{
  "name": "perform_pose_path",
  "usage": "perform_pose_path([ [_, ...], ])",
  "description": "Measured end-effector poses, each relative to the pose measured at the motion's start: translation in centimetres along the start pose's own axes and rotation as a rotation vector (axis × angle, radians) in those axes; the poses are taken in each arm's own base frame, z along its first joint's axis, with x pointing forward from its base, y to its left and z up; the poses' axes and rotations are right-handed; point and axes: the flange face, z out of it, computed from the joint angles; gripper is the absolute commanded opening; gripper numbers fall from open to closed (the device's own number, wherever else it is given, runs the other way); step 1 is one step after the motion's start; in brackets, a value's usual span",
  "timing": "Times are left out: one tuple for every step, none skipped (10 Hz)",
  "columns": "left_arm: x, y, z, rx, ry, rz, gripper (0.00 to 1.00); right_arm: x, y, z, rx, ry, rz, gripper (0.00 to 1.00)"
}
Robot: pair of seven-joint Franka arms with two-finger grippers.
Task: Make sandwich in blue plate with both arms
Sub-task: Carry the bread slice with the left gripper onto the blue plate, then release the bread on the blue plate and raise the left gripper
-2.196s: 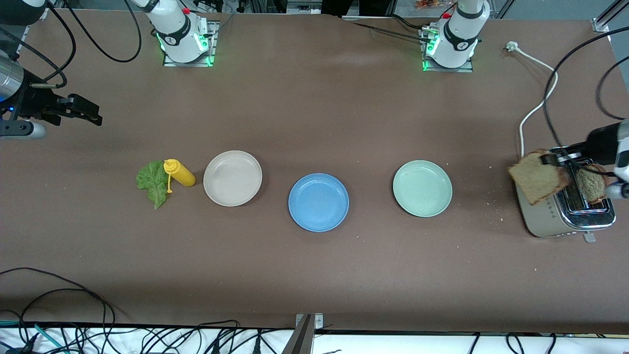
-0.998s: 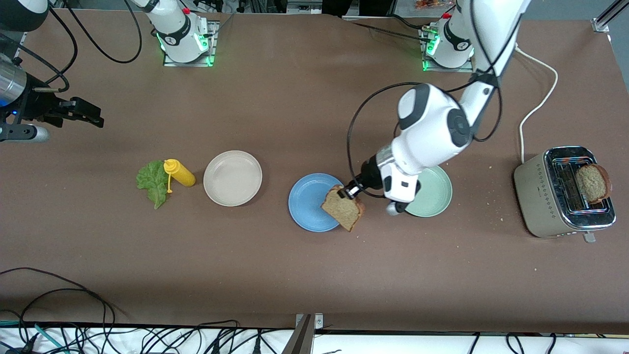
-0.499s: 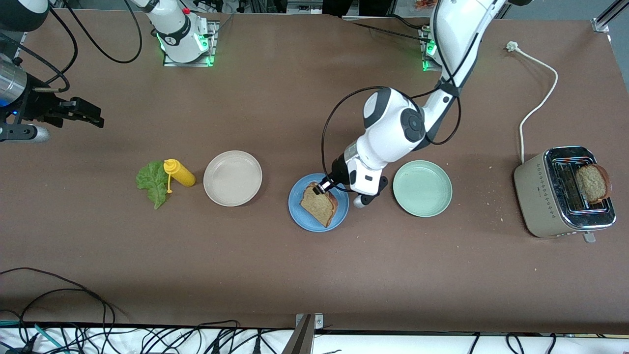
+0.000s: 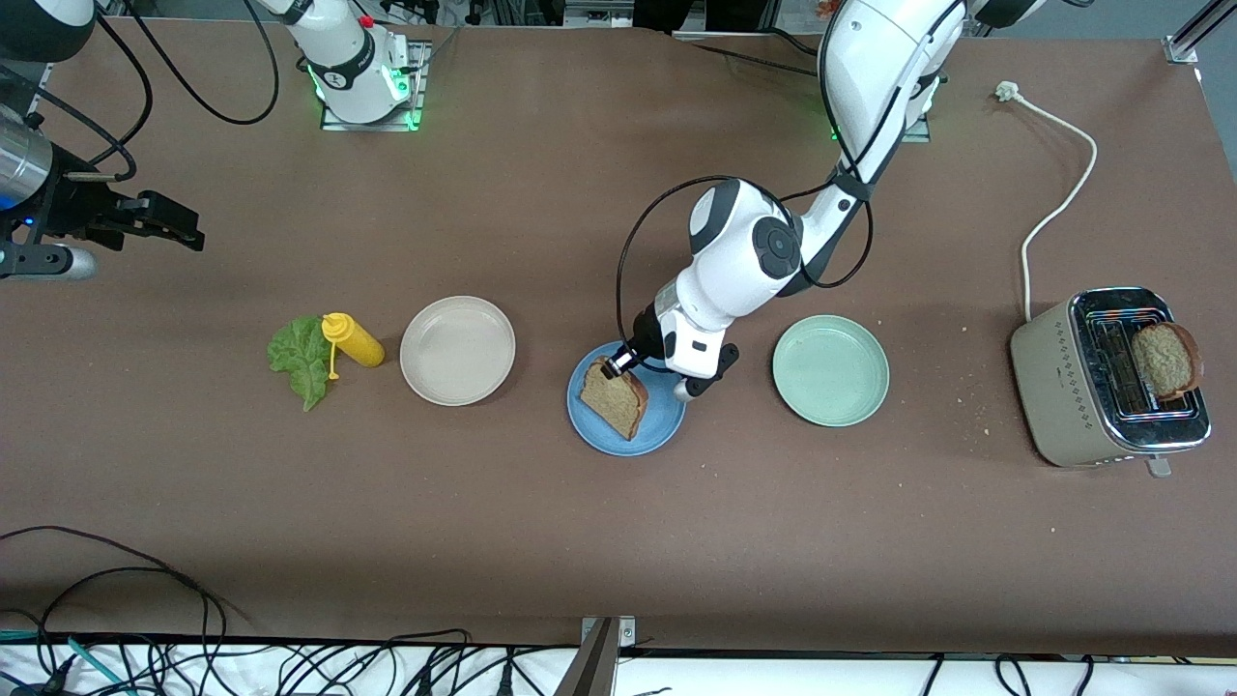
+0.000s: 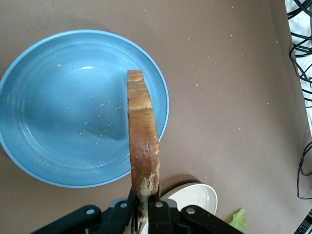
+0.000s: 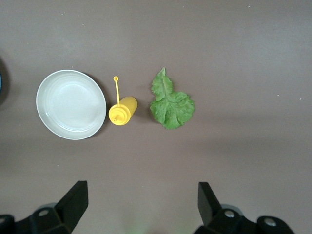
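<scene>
Front view: left gripper [image 4: 613,367], jaws clamped on a toast slice [image 4: 615,398], hangs over the blue plate [image 4: 667,425]; next, lower and release. Right gripper [image 6: 141,204] waits, jaws open, away from the lettuce [image 6: 169,103].

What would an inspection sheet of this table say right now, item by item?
Surface: brown table, scattered crumbs.
Job's things: toast slice held on edge over blue plate; second slice in toaster; lettuce leaf on table.
Clutter: yellow bottle, beige plate, pale green plate.
Grippers: left gripper shut on toast slice; right gripper open, waiting.
Cables: white cord from toaster; black cables at table's near edge.
Surroundings: white surface past table's near edge.
</scene>
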Motion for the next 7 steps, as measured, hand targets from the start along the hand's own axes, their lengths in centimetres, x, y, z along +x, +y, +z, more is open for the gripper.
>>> perform_pose_path([
  [-0.2,-0.1,0.3,0.0,0.0,0.002,0.0,0.0,0.0,0.0,0.0,0.0,0.0,1.0],
  [-0.4,-0.2,0.6,0.001,0.0,0.004,0.0,0.0,0.0,0.0,0.0,0.0,0.0,1.0],
  [-0.6,-0.4,1.0,0.003,-0.001,0.005,0.0,0.0,0.0,0.0,0.0,0.0,0.0,1.0],
  [-0.8,-0.5,1.3,0.008,-0.003,0.007,0.0,0.0,0.0,0.0,0.0,0.0,0.0,1.0],
  [-1.1,-0.7,1.7,0.012,-0.006,0.009,0.0,0.0,0.0,0.0,0.0,0.0,0.0,1.0],
  [-1.1,-0.8,1.9,0.013,-0.006,0.009,0.07,0.0,0.0,0.0,0.0,0.0,0.0,1.0],
  [-1.1,-0.8,1.9,0.014,-0.006,0.008,0.18,0.0,0.0,0.0,0.0,0.0,0.0,1.0],
])
